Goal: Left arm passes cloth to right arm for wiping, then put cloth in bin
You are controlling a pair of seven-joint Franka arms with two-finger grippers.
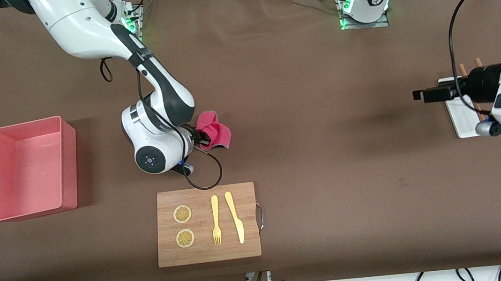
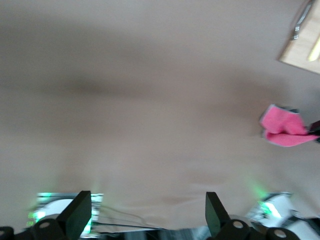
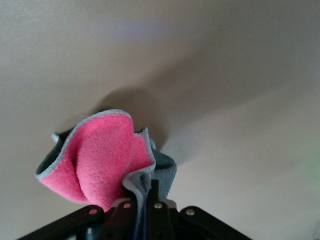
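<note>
My right gripper [image 1: 203, 139] is shut on the cloth [image 1: 214, 129], magenta-pink with a grey back, and holds it above the brown table a little farther from the front camera than the wooden cutting board [image 1: 207, 224]. In the right wrist view the cloth [image 3: 100, 157] bunches out from between my closed fingers [image 3: 157, 212]. The salmon-pink bin [image 1: 29, 168] stands at the right arm's end of the table and holds nothing I can see. My left gripper [image 1: 419, 94] is open and empty, up over the table at the left arm's end. The left wrist view shows the cloth [image 2: 285, 126] farther off.
The cutting board carries two lemon slices [image 1: 182, 213], a yellow fork [image 1: 215, 220] and a yellow knife [image 1: 235, 216]. A small white tray [image 1: 461, 121] with wooden sticks lies under the left arm's wrist. The board's corner shows in the left wrist view [image 2: 301, 42].
</note>
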